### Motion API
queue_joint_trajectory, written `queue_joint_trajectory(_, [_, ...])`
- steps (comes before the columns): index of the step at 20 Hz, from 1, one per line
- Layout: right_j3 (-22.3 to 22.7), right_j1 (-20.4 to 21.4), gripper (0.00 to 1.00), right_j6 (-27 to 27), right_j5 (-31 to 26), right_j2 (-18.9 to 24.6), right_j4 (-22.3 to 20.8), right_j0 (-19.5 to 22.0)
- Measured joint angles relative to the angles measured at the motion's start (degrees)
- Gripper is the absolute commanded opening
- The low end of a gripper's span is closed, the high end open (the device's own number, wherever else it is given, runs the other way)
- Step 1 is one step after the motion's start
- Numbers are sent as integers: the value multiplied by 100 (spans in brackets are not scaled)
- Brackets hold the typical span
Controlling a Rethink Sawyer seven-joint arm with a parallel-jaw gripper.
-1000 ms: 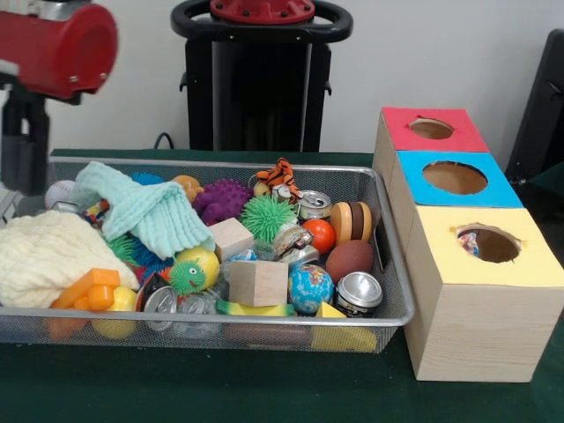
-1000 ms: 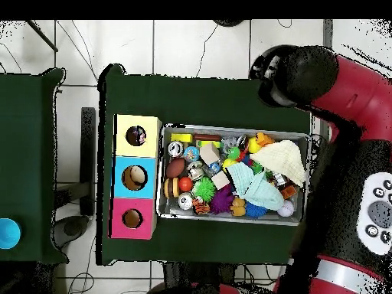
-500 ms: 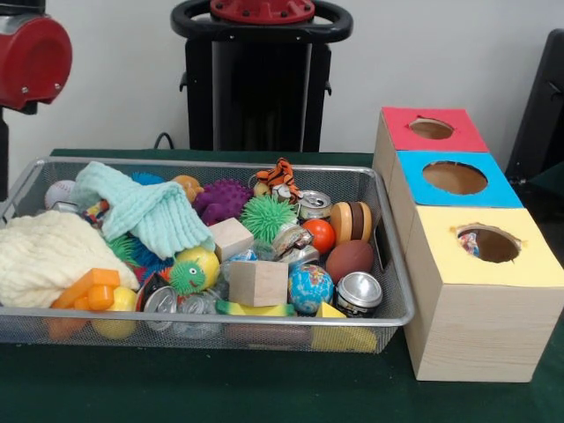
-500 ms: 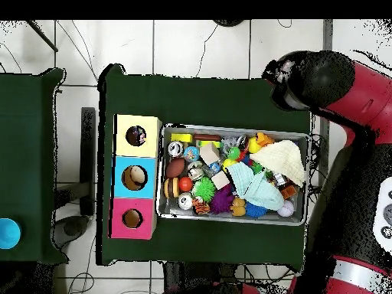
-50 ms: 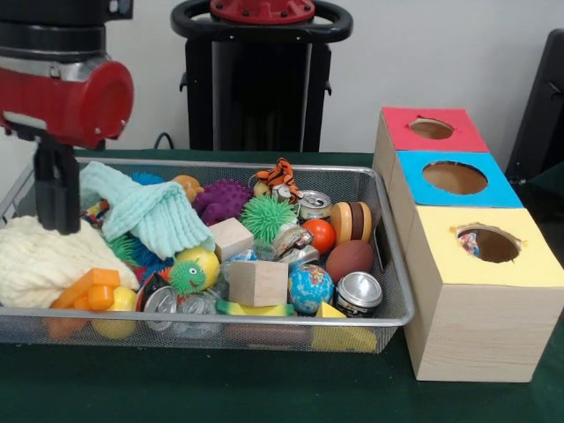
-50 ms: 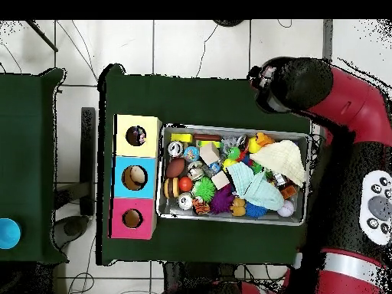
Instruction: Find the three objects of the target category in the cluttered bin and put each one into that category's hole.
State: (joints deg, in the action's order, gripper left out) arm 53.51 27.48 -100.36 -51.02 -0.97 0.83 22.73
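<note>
Dark green cloth covers the table [image 5: 264,392], and on it sits a silver wire-mesh bin [image 5: 388,264] crammed with toys. Beside the bin stands a row of three wooden boxes: a red-topped box [image 5: 432,132] with a round hole, a blue-topped box [image 5: 456,181] with a round hole, and a yellow-topped box [image 5: 493,256] whose hole shows something colourful just inside, too small to identify.

Over the bin's left end in the front view hangs the red and black robot arm [image 5: 66,92], a black part reaching down in front of the cream knitted cloth [image 5: 40,260]. Its gripper [image 5: 57,189] is only partly visible, but the fingers are together, holding nothing. From overhead the arm [image 6: 306,80] is clear of the bin's corner but hides the tool completely.

In the pile: a mint green folded cloth [image 5: 145,211], a purple spiky ball [image 5: 222,199], a green spiky ball [image 5: 267,216], a plain wooden cube [image 5: 258,282], a globe-printed ball [image 5: 310,286], a brown toy football [image 5: 350,260], a small orange ball [image 5: 320,234] and a silver can [image 5: 359,293] lying near the bin's right end. A striped tiger toy [image 5: 279,176] sits against the far rim. Lower layers are buried and hard to make out.
</note>
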Motion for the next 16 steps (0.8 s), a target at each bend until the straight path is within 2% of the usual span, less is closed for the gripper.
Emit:
queue_joint_trajectory(8, [232, -155, 0, 0, 412, 230, -58, 4])
queue_joint_trajectory(16, [273, -278, 0, 0, 438, 258, -275, 4])
